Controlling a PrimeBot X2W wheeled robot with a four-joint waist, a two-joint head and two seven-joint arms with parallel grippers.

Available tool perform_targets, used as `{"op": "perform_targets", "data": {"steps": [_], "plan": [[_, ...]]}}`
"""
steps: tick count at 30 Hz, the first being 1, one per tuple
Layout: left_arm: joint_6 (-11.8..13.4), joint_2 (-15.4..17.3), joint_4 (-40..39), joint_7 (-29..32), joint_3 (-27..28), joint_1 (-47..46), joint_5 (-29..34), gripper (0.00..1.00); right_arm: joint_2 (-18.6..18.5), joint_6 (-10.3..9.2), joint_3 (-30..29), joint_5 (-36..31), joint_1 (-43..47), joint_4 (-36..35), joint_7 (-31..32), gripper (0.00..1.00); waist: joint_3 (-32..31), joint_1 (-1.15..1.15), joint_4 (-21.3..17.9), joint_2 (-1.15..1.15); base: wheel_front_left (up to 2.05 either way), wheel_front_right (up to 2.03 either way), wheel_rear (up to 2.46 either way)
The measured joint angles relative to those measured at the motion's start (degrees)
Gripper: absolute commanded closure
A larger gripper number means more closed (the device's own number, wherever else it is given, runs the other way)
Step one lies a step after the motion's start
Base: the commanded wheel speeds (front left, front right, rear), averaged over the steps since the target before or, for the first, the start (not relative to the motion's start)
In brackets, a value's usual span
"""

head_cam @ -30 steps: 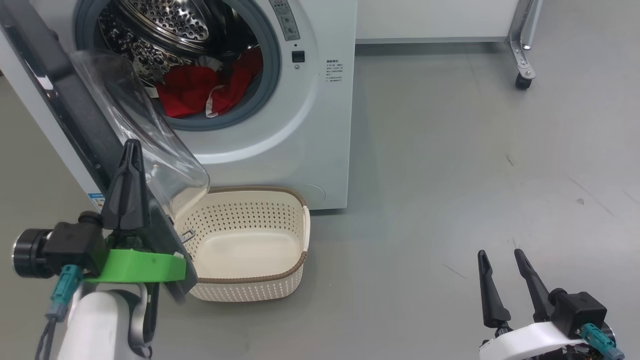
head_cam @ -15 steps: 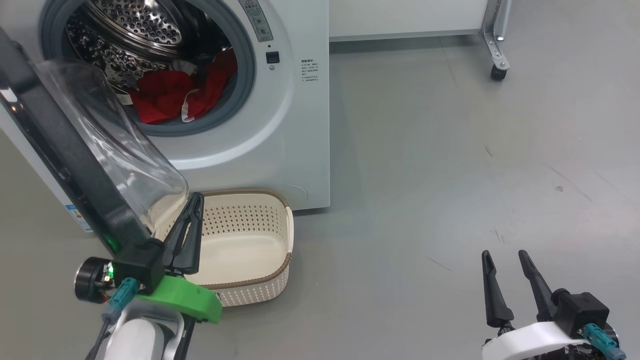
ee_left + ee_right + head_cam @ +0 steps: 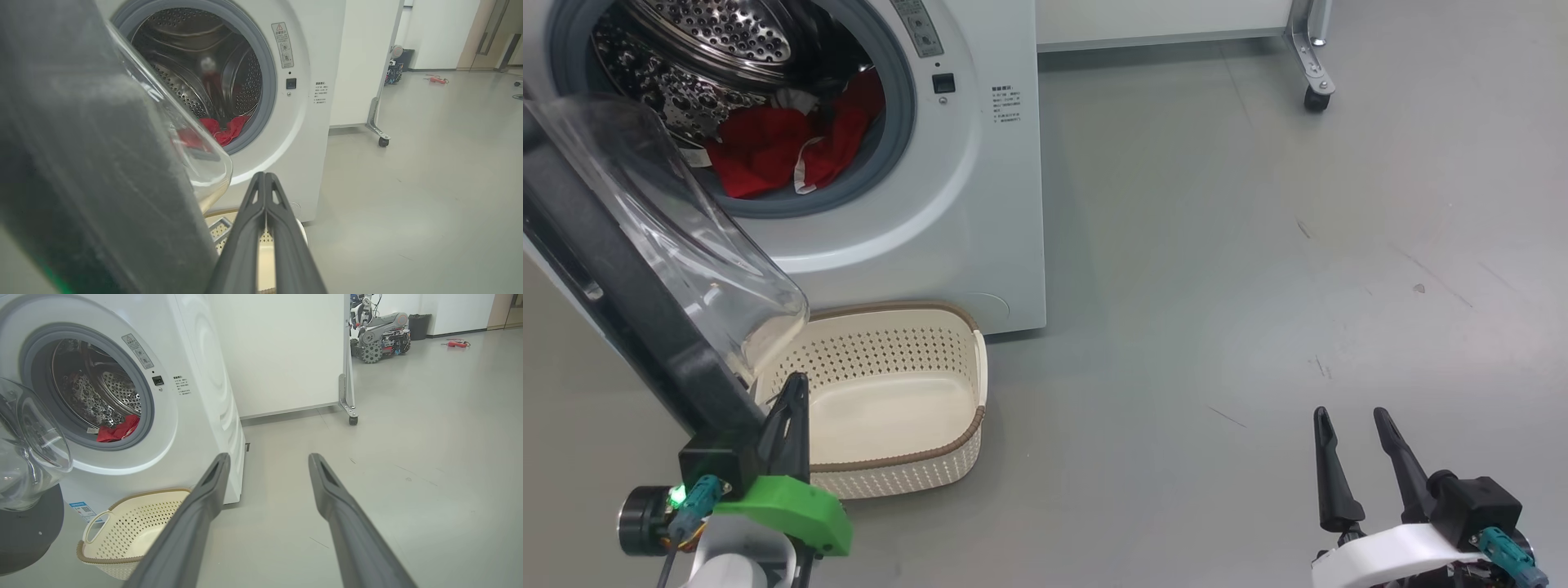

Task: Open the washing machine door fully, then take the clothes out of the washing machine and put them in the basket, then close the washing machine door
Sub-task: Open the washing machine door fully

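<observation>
1. The washing machine (image 3: pixel 980 204) stands on the grey floor (image 3: pixel 1217 286). It is a white front-loader with a grey rubber seal (image 3: pixel 894 139) round its mouth and a perforated steel drum (image 3: pixel 711 41) behind that.
2. The washing machine door (image 3: pixel 621 327) is swung out on the machine's left side. It has a wide glossy black rim, and its clear glass bowl (image 3: pixel 662 220) bulges out over the basket's left end.
3. The clothes (image 3: pixel 768 155) are bright red fabric with a white trim stripe. They lie crumpled in the bottom of the drum, heaped toward its front right and touching the seal.
4. The basket (image 3: pixel 894 308) is cream-white, perforated and rounded, with a brown woven-look rim. It sits on the floor just beside the machine's front foot, and the right wrist view shows a side handle (image 3: pixel 94 526).
5. The left gripper (image 3: pixel 795 384) has its two dark fingers pressed flat together with nothing between them. It points up over the basket's near left corner, just beside the door's lower edge; whether it touches the door cannot be told.
6. The right gripper (image 3: pixel 1347 412) has its fingers spread wide and grasps nothing. It hangs above bare floor, well apart from the machine and the basket.
</observation>
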Motion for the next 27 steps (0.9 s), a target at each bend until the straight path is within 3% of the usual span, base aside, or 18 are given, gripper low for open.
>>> {"op": "perform_targets", "data": {"steps": [12, 27], "plan": [[0.5, -0.1, 2.6, -1.4, 1.6, -0.5, -0.8, 1.00, 0.5, 0.51, -1.4, -0.4, 0.0, 0.2, 0.0, 0.00, 0.8, 0.00, 0.7, 0.00, 0.00, 0.00, 0.00], [0.5, -0.8, 5.6, -2.9, 0.9, -1.7, -1.0, 1.00, 0.8, 1.14, -2.3, -1.1, 0.2, 0.5, 0.0, 0.00, 0.1, 0.00, 5.1, 0.00, 0.00, 0.00, 0.00]]}}
